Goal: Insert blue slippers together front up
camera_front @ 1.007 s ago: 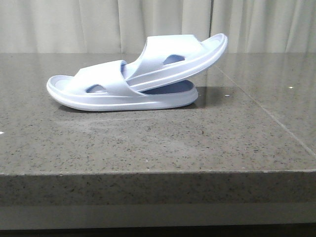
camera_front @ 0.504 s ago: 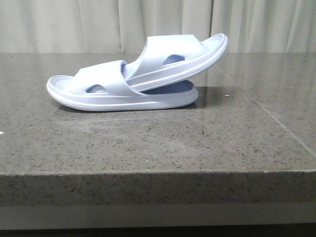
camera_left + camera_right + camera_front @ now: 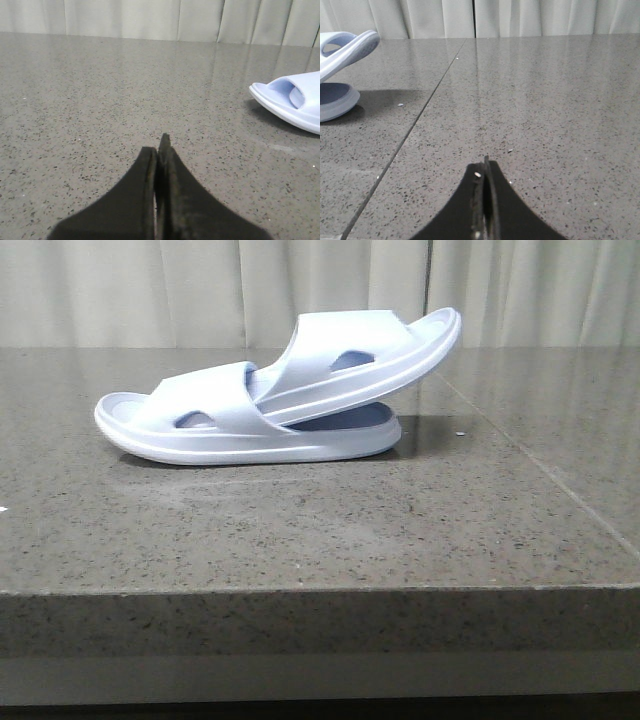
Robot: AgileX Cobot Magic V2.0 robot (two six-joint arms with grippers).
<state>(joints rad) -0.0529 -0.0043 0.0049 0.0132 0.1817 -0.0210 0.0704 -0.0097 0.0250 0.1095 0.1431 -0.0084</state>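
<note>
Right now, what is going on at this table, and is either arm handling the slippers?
Nothing is being held. The two blue slippers sit nested on the stone table: one lies flat, and the other is pushed in under its strap, its far end tilted up off the surface. The left gripper and right gripper are both shut on nothing, low over bare tabletop, each well away from the pair.

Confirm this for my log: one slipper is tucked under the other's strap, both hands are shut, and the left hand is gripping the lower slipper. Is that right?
Not quite. The left hand grips nothing: in the left wrist view it is shut and empty over bare table, with the lower slipper off to one side. The rest holds: the front view shows the upper slipper tucked under the lower one's strap, and the right hand is shut too.
</note>
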